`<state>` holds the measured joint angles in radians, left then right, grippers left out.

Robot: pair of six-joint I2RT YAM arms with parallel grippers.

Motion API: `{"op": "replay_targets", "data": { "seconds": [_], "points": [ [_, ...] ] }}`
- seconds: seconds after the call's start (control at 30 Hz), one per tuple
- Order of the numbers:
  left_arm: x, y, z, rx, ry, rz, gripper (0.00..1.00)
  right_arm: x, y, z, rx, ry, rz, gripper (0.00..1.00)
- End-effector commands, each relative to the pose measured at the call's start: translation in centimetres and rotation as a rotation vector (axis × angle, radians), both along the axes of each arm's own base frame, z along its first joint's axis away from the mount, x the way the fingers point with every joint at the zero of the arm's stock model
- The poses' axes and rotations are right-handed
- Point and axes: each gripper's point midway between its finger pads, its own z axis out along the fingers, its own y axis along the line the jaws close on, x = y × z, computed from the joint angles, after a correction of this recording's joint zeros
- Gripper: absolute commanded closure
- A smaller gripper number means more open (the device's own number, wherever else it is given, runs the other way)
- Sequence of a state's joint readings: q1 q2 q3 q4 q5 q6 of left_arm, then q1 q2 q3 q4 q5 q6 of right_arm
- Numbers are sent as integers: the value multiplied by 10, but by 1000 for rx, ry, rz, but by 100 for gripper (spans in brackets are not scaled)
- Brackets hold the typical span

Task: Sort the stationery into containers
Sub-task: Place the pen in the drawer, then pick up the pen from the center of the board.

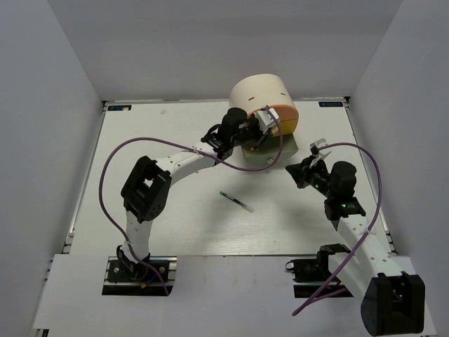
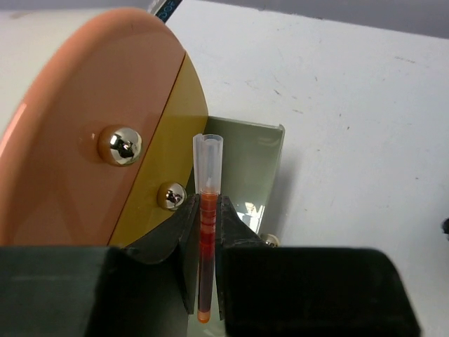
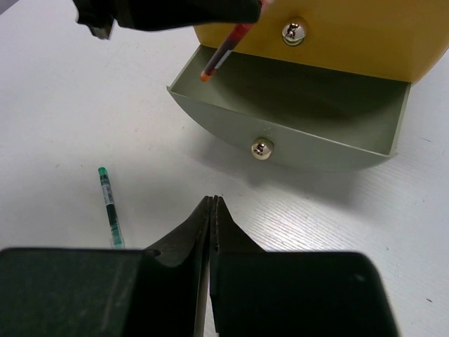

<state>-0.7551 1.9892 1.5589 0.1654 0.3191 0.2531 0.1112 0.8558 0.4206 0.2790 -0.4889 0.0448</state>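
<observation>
My left gripper point(image 2: 205, 210) is shut on the thin red pen point(image 2: 208, 168) and holds it tilted over the pulled-out pale green drawer point(image 2: 256, 165), beside the orange drawer point(image 2: 77, 140) and yellow drawer point(image 2: 165, 147) fronts. In the right wrist view the red pen point(image 3: 226, 50) hangs above the open green drawer point(image 3: 302, 140). My right gripper point(image 3: 212, 205) is shut and empty, well above the table in front of that drawer. The clear pen point(image 1: 236, 201) lies on the table, also in the right wrist view point(image 3: 109, 205). The eraser and highlighters are out of view.
The cream organiser point(image 1: 258, 95) stands at the table's back centre. My left arm point(image 1: 175, 165) reaches across the middle to it; my right gripper point(image 1: 296, 173) sits just right of the open drawer point(image 1: 270, 156). White walls close in on three sides.
</observation>
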Motion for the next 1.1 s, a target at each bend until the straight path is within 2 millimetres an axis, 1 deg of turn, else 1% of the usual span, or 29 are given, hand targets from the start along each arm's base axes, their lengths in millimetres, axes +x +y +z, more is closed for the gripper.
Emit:
{"op": "replay_targets", "data": {
  "seconds": [0.0,0.03,0.07,0.1,0.13,0.17,0.2,0.23,0.27,0.3,0.37,0.4,0.43,0.5,0.53,0.57,0.67,0.7,0.73,0.77,0.8,0.83,0.87,0.9,0.93,0.97,1.0,1.03,1.07],
  "points": [
    [8,-8,12,-18,-56,8,83,0,0,9,-7,-47,10,96],
    [8,-8,12,-13,-64,6,77,0,1,9,-7,-49,15,89],
    [10,-7,3,3,-50,16,75,0,0,9,-14,-56,16,85],
    [10,-7,3,3,-50,16,72,0,0,9,-15,-56,17,82],
    [10,-7,3,3,-50,16,62,-1,0,9,-18,-57,22,79],
    [12,-6,5,0,-58,31,56,-2,1,9,-19,-60,33,72],
    [15,-5,18,-23,-85,44,51,-3,4,8,-16,-54,46,68],
    [16,-4,16,-23,-88,58,42,-5,5,7,-45,-74,77,64],
    [16,-3,26,-39,-104,58,40,-9,9,6,-48,-79,112,57],
    [12,-8,30,-46,-110,50,38,-11,12,7,-53,-87,136,54],
    [7,-10,57,-81,-143,41,34,-20,20,3,-91,-112,233,50],
    [7,-9,67,-97,-149,53,34,-21,22,5,-103,-130,262,50],
    [2,-11,81,-117,-166,45,33,-25,25,-1,-159,-164,328,50],
    [-8,-6,117,-186,-179,62,32,-40,35,-4,-166,-161,443,56],
    [-10,1,123,-201,-169,91,32,-40,36,-8,-217,-210,490,58],
    [-20,13,140,-239,-140,107,30,-46,39,-9,-214,-205,538,62],
    [-34,42,146,-276,-35,204,29,-57,46,-20,-242,-164,654,64],
    [-32,62,125,-288,70,280,28,-54,49,-22,-252,-160,677,64],
    [-46,83,146,-341,89,323,25,-56,52,-25,-264,-163,707,64],
    [-53,100,111,-296,176,399,15,-58,55,-27,-273,-135,720,64],
    [-56,118,104,-327,233,490,11,-57,59,-31,-277,-115,741,62],
    [-76,139,87,-310,281,519,5,-59,63,-39,-299,-86,761,60],
    [-84,151,77,-318,319,552,5,-61,70,-35,-306,-101,784,60],
    [-93,160,69,-360,385,589,3,-61,73,-41,-314,-70,798,57],
    [-102,168,61,-377,422,612,3,-68,86,-41,-315,-62,842,55],
    [-117,184,44,-381,466,639,2,-64,87,-48,-346,-28,827,54],
    [-124,192,36,-405,502,670,2,-63,92,-51,-353,-7,838,52],
    [-134,200,12,-435,593,718,2,-69,105,-49,-364,-11,879,50],
    [-140,210,2,-447,626,758,2,-66,106,-59,-392,47,852,50]
  ]
}}
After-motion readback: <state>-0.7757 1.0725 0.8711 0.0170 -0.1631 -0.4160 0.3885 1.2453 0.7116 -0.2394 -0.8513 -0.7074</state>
